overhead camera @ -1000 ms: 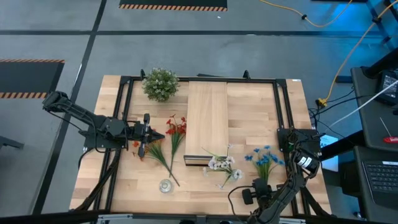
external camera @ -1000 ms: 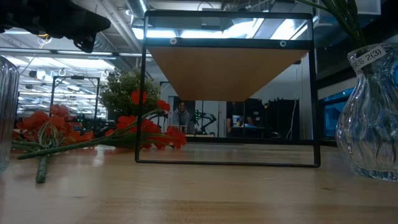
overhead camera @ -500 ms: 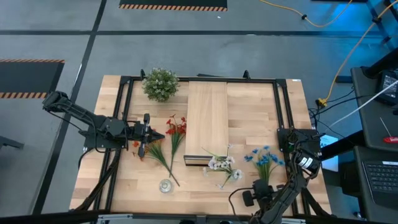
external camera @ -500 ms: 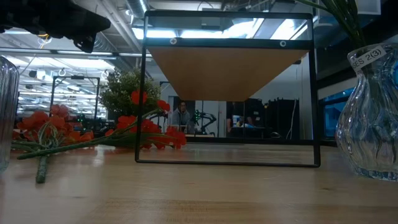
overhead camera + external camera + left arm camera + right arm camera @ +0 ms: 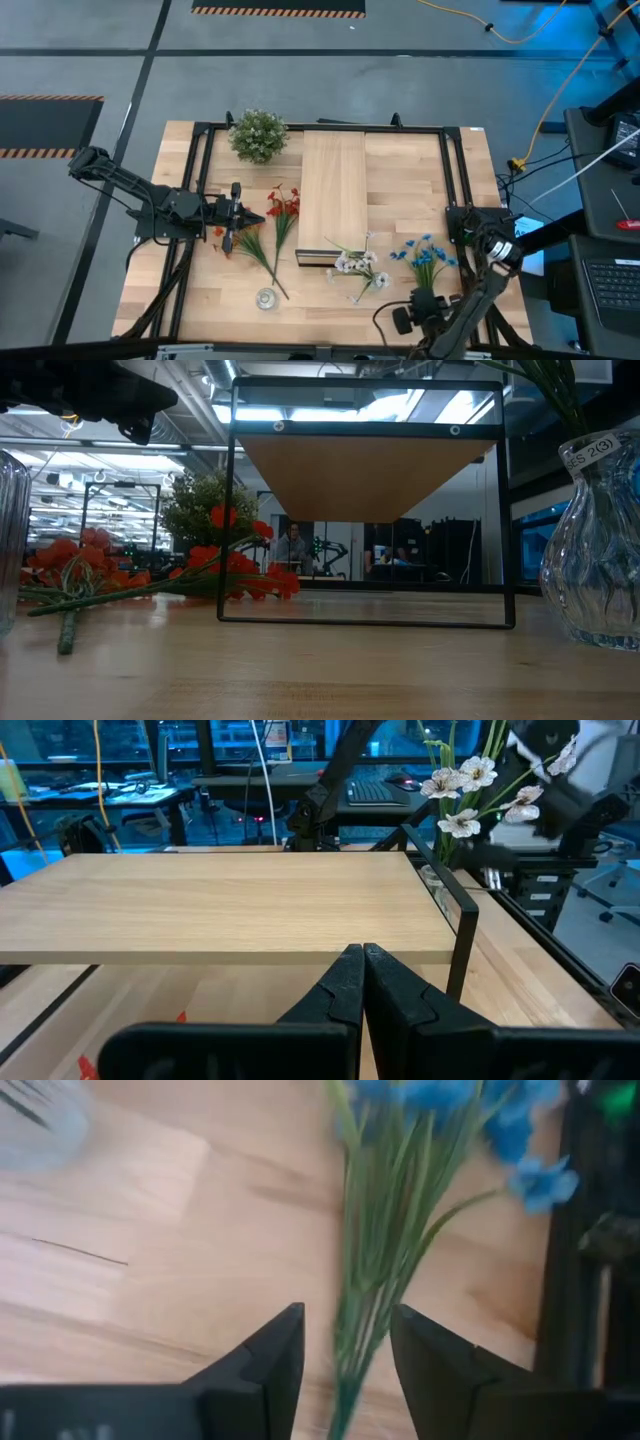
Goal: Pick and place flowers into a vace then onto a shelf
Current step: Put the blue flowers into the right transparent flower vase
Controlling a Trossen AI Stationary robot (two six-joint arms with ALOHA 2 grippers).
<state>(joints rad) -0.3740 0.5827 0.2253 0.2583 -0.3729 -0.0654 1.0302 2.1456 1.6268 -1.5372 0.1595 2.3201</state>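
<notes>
**Right pincer spread over the blue flowers; left pincer shut and idle**

The right gripper (image 5: 345,1365) hangs low over the tabletop (image 5: 400,190) at its near right corner, its two dark fingers (image 5: 265,1355) standing apart with a clear gap; the green stems of the blue flowers (image 5: 400,1230) run through that gap, and neither finger is seen pressing them; the blue blooms lie ahead of the fingertips, fanned out on the wood; off to one side ahead of the pincer a pale glass shape (image 5: 40,1120) shows, blurred.

From above, the blue flowers (image 5: 424,256) lie just ahead of the right gripper (image 5: 425,305); the white flowers (image 5: 360,265) lie to the left of them, at the near end of the shelf (image 5: 332,195), which stretches away down the middle of the table.

The left gripper (image 5: 250,217) waits at the far side of the table from the right one, its fingers pressed together with no gap and nothing between them; the shelf's long side faces it straight ahead; the red-orange flowers (image 5: 283,205) lie just beside its tip, more red-orange sprays (image 5: 245,240) just behind and below it.

A small clear vase (image 5: 266,298) stands near the front edge, well apart from both pincers; a bushy green-white plant (image 5: 258,134) sits at the far corner.
</notes>
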